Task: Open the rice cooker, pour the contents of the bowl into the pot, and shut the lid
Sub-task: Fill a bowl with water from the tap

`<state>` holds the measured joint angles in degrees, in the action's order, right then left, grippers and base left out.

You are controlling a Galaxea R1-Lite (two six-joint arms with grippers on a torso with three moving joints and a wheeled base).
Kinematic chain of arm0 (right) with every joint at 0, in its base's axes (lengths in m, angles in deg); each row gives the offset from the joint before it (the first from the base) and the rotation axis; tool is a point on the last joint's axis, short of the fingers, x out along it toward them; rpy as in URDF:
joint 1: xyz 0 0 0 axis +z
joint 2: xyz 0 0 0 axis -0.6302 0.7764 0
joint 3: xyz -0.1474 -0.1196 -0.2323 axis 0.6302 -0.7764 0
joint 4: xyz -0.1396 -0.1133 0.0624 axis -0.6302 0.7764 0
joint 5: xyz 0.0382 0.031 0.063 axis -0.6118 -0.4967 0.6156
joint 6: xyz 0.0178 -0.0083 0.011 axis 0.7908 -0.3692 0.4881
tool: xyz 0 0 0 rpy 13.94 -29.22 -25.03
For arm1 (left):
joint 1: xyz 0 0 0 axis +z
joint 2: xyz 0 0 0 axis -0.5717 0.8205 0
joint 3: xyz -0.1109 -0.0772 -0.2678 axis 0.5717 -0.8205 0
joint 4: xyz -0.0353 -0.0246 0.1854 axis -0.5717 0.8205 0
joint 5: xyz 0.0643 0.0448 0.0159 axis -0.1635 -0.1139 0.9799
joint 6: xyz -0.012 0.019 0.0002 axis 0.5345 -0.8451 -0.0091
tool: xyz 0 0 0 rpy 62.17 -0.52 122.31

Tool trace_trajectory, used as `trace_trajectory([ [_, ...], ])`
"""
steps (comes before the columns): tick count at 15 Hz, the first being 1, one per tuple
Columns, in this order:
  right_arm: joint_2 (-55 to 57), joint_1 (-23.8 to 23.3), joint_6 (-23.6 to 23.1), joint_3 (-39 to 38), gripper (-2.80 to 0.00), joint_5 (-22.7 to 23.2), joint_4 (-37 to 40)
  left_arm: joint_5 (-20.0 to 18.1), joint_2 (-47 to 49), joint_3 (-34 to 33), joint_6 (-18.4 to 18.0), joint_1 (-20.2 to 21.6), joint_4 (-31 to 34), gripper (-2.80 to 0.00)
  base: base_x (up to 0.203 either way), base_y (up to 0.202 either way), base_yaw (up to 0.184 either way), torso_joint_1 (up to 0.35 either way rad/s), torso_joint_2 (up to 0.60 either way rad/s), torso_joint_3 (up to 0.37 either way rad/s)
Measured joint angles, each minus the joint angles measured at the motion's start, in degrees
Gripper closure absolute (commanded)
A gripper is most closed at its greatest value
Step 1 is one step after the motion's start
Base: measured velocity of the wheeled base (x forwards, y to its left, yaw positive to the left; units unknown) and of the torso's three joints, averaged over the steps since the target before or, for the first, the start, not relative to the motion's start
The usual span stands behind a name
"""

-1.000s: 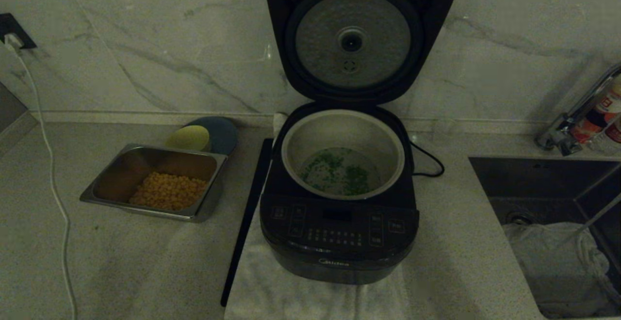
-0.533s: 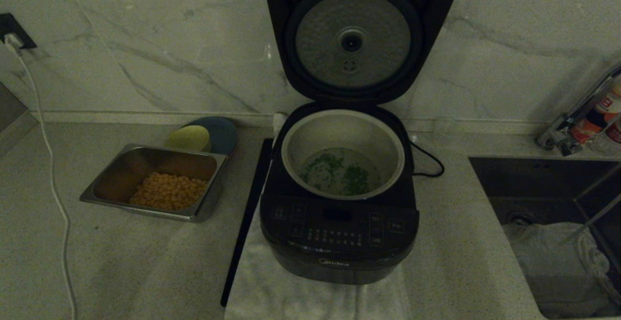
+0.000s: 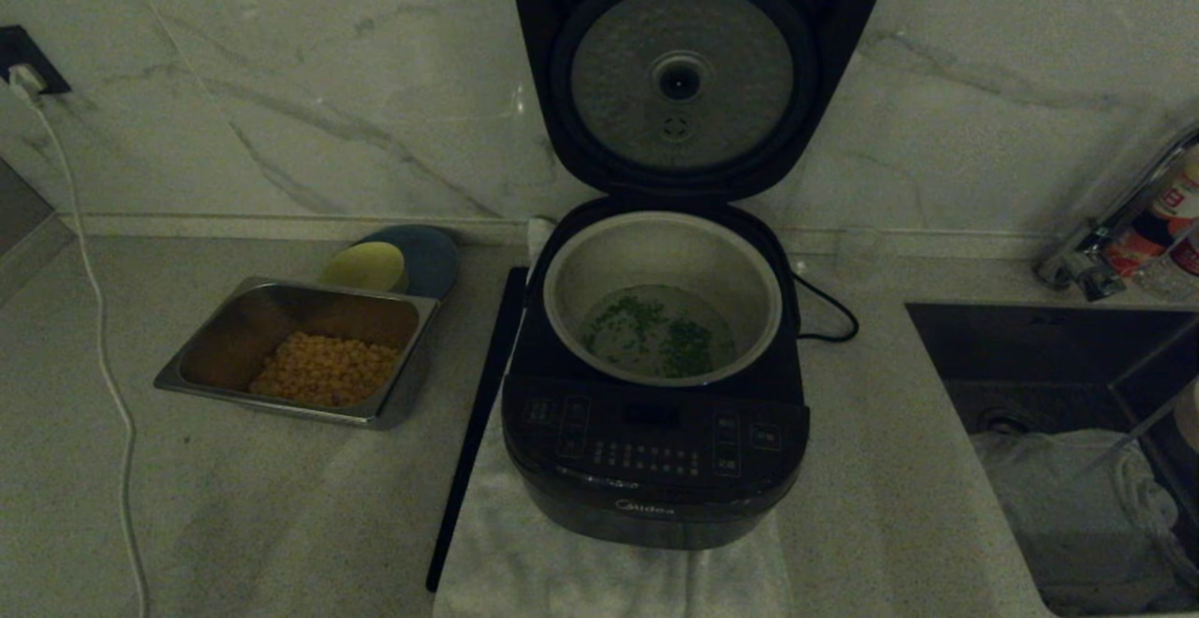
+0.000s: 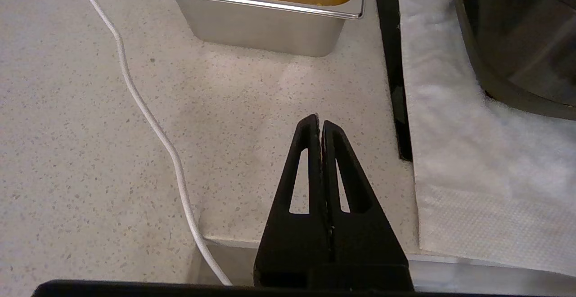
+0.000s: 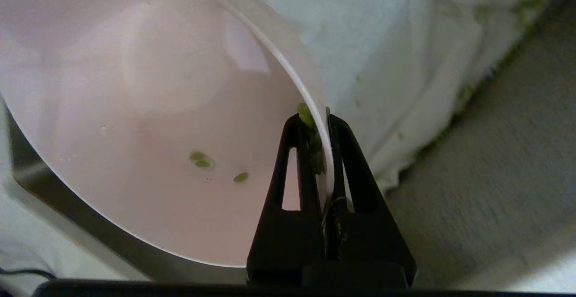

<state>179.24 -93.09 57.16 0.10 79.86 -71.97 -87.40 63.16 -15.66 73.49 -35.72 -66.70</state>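
The cooker (image 3: 656, 431) stands at frame centre on the tabletop (image 3: 234, 506), lid (image 3: 693, 66) upright, chopped greens (image 3: 656, 332) in its grey pot (image 3: 562, 290). The right pincer (image 5: 317, 121) pinches the rim of the nearly empty pink bowl (image 5: 135, 108). The left pincer (image 4: 320, 123) is clenched, empty, over the tabletop

Steel tray (image 3: 298, 356) w/ corn (image 3: 324, 369)

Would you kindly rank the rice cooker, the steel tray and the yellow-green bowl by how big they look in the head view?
1. Rice cooker, clearly largest.
2. Steel tray.
3. Yellow-green bowl, smallest; it sits farther back, partly hidden behind the tray.
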Motion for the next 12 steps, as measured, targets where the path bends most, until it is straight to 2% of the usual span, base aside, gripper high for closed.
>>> trace_trajectory([
  [6, 4.91, 1.36, 2.26, 8.75, 0.00, -0.44, 0.18, 0.00, 0.00, 0.00, -0.02, -0.02, 0.00, 0.00, 0.000, 0.000, 0.000, 0.000, 0.00, 0.000],
  [12, 7.23, 4.99, 3.78, 11.02, 0.00, -2.29, 0.10, 0.00, 0.00, 0.00, -0.02, -0.05, 0.00, 0.00, 0.000, 0.000, 0.000, 0.000, 0.00, 0.000],
])
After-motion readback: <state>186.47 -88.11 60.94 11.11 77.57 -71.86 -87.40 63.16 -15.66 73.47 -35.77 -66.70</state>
